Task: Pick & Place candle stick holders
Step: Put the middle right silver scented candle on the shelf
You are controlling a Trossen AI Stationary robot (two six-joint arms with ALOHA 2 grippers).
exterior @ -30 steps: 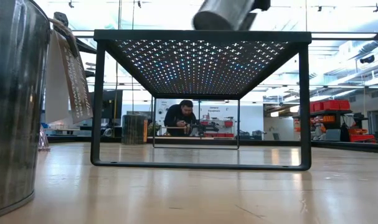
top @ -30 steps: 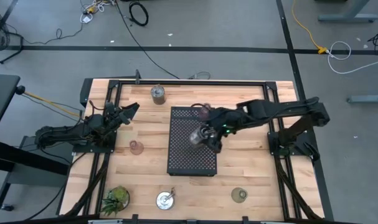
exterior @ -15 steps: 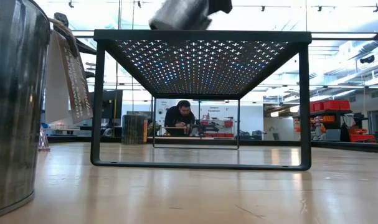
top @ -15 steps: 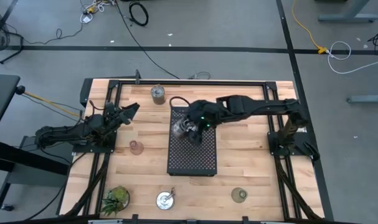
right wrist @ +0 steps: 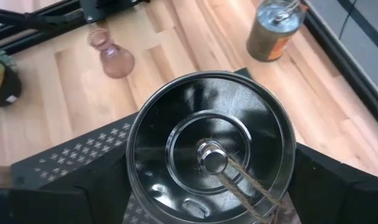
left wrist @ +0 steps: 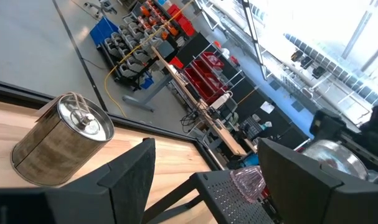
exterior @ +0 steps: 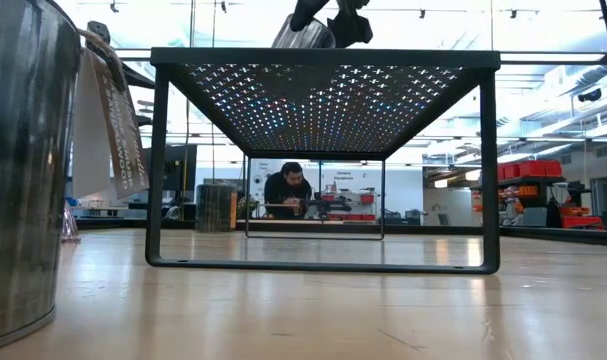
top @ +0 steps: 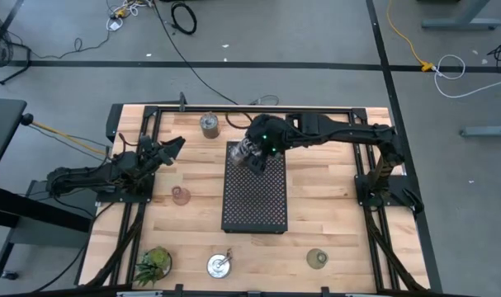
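Since a second ago the right claw point(top: 252, 152) has carried its silvery metal candle holder point(top: 248, 150) from the middle of the black perforated tray point(top: 255, 202) to that tray's far left corner, where it hangs tilted above the mesh. Its fingers are spread wide around the holder's round wall, holding it; the right wrist view looks straight into the cup point(right wrist: 211, 152), with a strand of twine across its mouth and both fingers partly cut off at the sides.

From the low camera only the holder's bottom part point(exterior: 303, 33) shows above the tray's top edge, the claw over it mostly out of frame.

A second metal holder point(top: 209, 124) stands near the far edge of the wooden table point(top: 333, 214), left of the tray. A pink glass holder point(top: 180, 195) stands toward the left edge. Another pink one is largely hidden by the right arm in the overhead view; the left wrist view shows it point(left wrist: 248, 181) on the tray. A third metal holder point(top: 219, 265) sits at the near edge, beside a spiky green plant point(top: 153, 264) in the near left corner, and an olive-green glass holder point(top: 317, 259) sits toward the near right.

The left claw point(top: 169, 147) rests at the left edge, fingers apart and holding nothing.
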